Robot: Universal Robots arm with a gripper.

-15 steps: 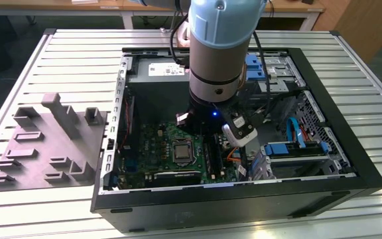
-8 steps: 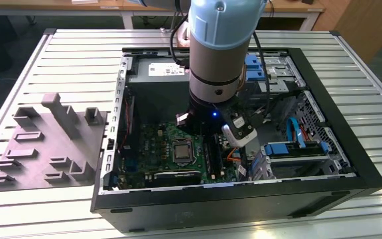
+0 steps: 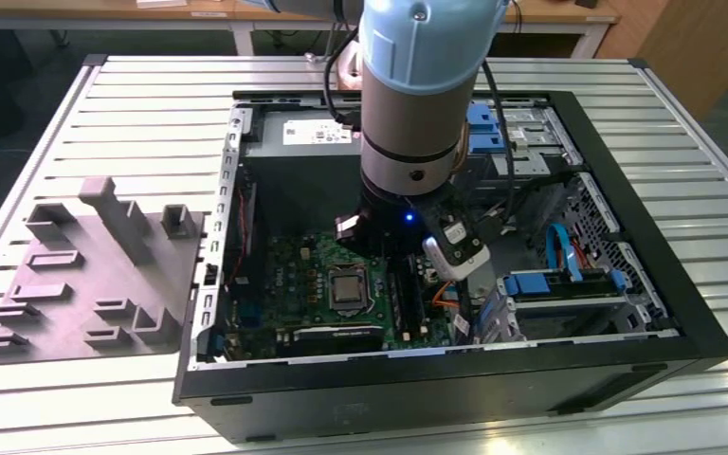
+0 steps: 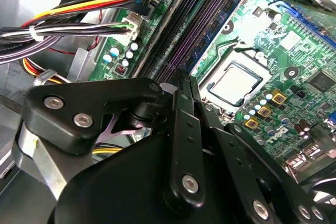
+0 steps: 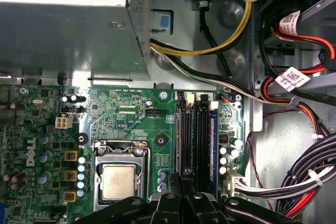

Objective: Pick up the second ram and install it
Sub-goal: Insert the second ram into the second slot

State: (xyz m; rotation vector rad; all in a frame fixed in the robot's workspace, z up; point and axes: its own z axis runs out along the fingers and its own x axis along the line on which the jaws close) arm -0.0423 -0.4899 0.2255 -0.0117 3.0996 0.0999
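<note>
Across the middle of the exterior view stands the open computer case (image 3: 465,403) on a slatted metal table (image 3: 124,123). The arm (image 3: 415,95) reaches down into it from the upper edge of the frame. At the exterior view's left lies the grey holder tray (image 3: 86,284), well apart from the case.

On the case floor is the green motherboard (image 5: 131,111) with the processor socket (image 5: 119,181), and beside the socket is the bank of memory slots (image 5: 183,129). One stick with a blue edge (image 5: 212,145) already stands in the slot on the cable side.

The second ram (image 5: 190,135), as I judge, is the thin dark strip seen edge-on between that stick and the socket, running away from the gripper (image 5: 182,177). The gripper is drawn together just over the near end of this strip. Whether it pinches the board or only presses on it, I cannot tell.

To do this step well, I think the stick must be upright and parallel to its slot, with both end latches open. The push should go straight down and equally along the length, because a tilted board seats at one end only. The cable bundle (image 5: 310,177) beside the slots should not be touched.
</note>
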